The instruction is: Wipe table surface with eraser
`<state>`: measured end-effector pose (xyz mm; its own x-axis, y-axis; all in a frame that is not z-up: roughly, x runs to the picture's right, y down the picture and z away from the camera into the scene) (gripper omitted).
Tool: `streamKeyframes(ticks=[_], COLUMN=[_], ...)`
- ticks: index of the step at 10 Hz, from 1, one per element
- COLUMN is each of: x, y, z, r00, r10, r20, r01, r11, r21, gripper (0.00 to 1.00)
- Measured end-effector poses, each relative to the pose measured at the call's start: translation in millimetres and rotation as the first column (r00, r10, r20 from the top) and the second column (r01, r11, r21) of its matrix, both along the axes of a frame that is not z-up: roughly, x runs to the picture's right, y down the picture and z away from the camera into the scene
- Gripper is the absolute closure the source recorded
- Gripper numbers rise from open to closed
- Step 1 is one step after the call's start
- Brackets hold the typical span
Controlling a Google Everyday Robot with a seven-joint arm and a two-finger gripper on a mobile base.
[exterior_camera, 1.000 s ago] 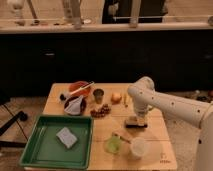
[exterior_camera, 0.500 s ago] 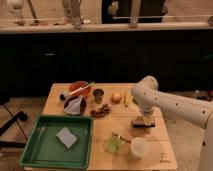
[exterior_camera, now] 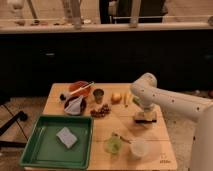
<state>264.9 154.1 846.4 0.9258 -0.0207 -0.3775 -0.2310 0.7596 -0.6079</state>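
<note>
A white robot arm (exterior_camera: 172,101) reaches in from 3 o'clock over the table surface (exterior_camera: 120,127), a pale plank top. Its gripper (exterior_camera: 145,113) points down at a slight tilt onto the eraser (exterior_camera: 145,119). The eraser, a small block with a tan top and a dark base, is held in the gripper at about 3 o'clock from the table's middle, near the right edge. The gripper sits directly on top of the block, clamped on it.

At 7 o'clock a green tray (exterior_camera: 31,150) holds a grey-blue sponge (exterior_camera: 66,137). A red bowl (exterior_camera: 80,89) stands at 11 o'clock with a utensil across its rim, and a dark bowl (exterior_camera: 75,106) is just in front of it. Near 12 o'clock are a small dark cup (exterior_camera: 98,94) and a round yellow fruit (exterior_camera: 116,97), with a cluster of dark berries (exterior_camera: 101,110) a little nearer the centre. At 5 o'clock a green cup (exterior_camera: 113,145) and a white cup (exterior_camera: 138,148) stand side by side, well apart from the eraser. A small dark mark (exterior_camera: 164,161) shows at the near right corner.
</note>
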Motion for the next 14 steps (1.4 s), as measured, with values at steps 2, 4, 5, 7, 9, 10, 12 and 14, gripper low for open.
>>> streamKeyframes(ticks=[2,4,5,7,9,10,12,14], x=[0.7,-11.7,-20.8,-50.7,-56.2,-57.5,-44.9,-24.9], y=[-0.4,2.5,4.7,12.7,24.8,33.8,47.4,50.4], z=[4.3,7.2,6.6,3.2,-2.3,-6.6,-17.3,-26.3], r00=[1.000,0.996,0.992,0.974,0.963,0.962,0.967,0.977], r10=[0.009,0.037,0.050,0.067,0.078,0.080,0.087,0.092], r20=[0.008,0.078,0.113,0.215,0.257,0.263,0.240,0.191], r01=[-0.009,-0.036,-0.048,-0.056,-0.055,-0.049,-0.050,-0.061], r11=[1.0000,0.9992,0.9986,0.9968,0.9938,0.9913,0.9862,0.9853], r21=[-0.005,-0.015,-0.023,-0.058,-0.096,-0.122,-0.158,-0.160], gripper=[0.98,0.98,0.98,0.98,0.98,0.98,0.98,0.98])
